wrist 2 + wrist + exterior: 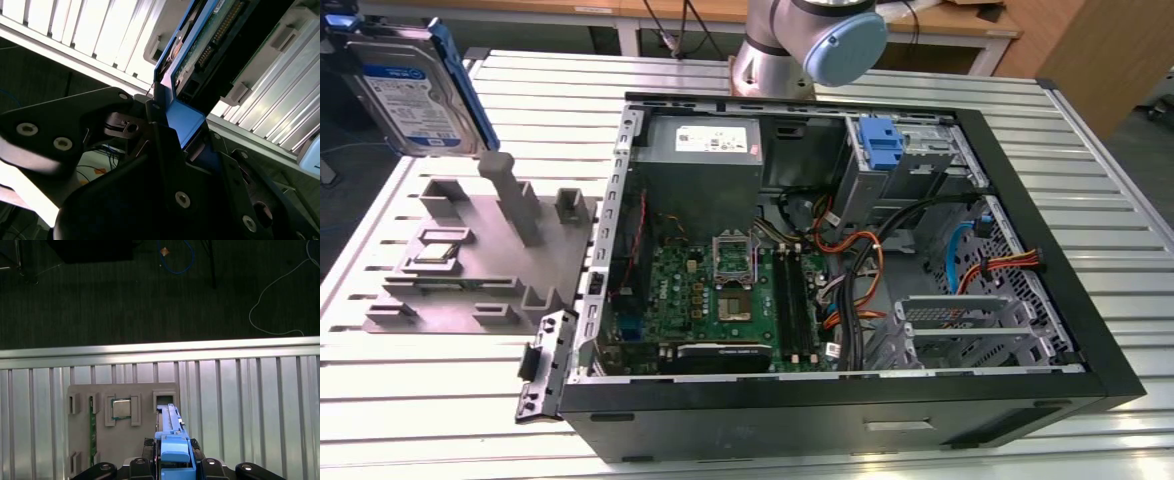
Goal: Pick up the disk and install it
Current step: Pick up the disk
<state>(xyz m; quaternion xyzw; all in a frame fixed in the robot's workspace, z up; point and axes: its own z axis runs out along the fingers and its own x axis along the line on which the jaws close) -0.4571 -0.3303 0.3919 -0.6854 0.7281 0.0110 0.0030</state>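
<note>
item: the disk point(411, 95); silver-grey drive, white-and-blue label, blue carrier bracket; held on edge in the air at the exterior view's far left, above the grey fixture tray point(467, 270), clear of the slatted worktop point(440, 400), well apart from the open computer case point(854, 250); its blue bracket edge shows in both wrist views point(172, 440), its green circuit side in the second wrist view point(220, 30).

claw point(172, 462): closed narrow on the disk, a dark finger pressed to each side of the bracket; same grip in the second wrist view point(175, 135).

tray contents: small square chip point(121, 408) seated in its pocket; green memory stick point(92, 427) in a slot; a vacant pocket just beside the chip.

step in hand, as judged: pick-up done, the disk aloft; installation not yet begun.

next move calls for, as judged: carriage across to the case, grip kept firm; bracket squared to a bay; care near the orange and black cables point(854, 270) by the metal drive cage point(974, 325); which bay, cannot tell.
</note>
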